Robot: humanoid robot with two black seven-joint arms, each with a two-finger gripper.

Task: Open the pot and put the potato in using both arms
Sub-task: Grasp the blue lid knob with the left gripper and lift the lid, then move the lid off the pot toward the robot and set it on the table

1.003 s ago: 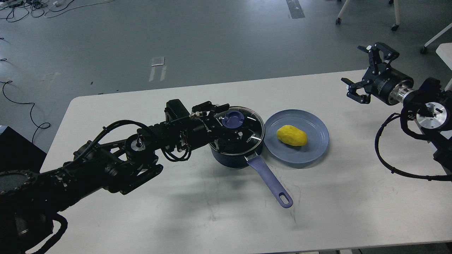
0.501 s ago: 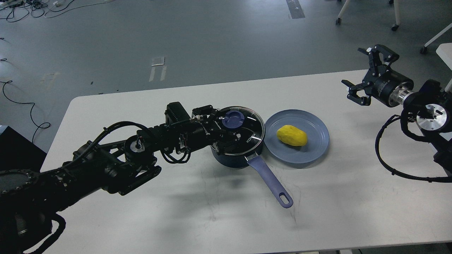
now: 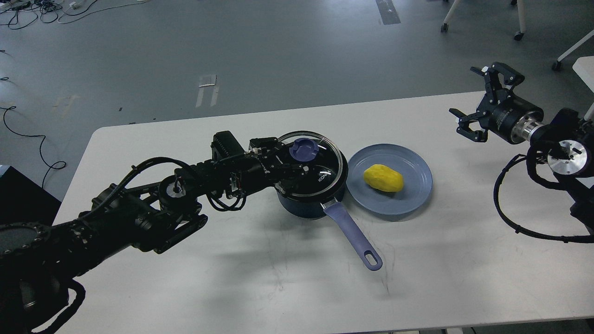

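A dark blue pot (image 3: 306,207) with a long blue handle (image 3: 353,237) stands mid-table. Its glass lid (image 3: 320,174) with a blue knob (image 3: 304,149) sits tilted, raised a little above the pot's rim and shifted to the left. My left gripper (image 3: 297,160) is shut on the knob from the left. A yellow potato (image 3: 383,178) lies on a blue plate (image 3: 410,199) just to the right of the pot. My right gripper (image 3: 480,102) is open and empty, held above the table's far right, well away from the plate.
The white table (image 3: 278,287) ends at its front edge near the bottom of the view. The pot handle points toward the front right. Chair legs (image 3: 519,28) and cables (image 3: 28,9) are on the floor behind the table.
My left gripper has lifted the lid by its knob, up and slightly to the left, off the pot's rim. The right gripper has drifted only slightly.
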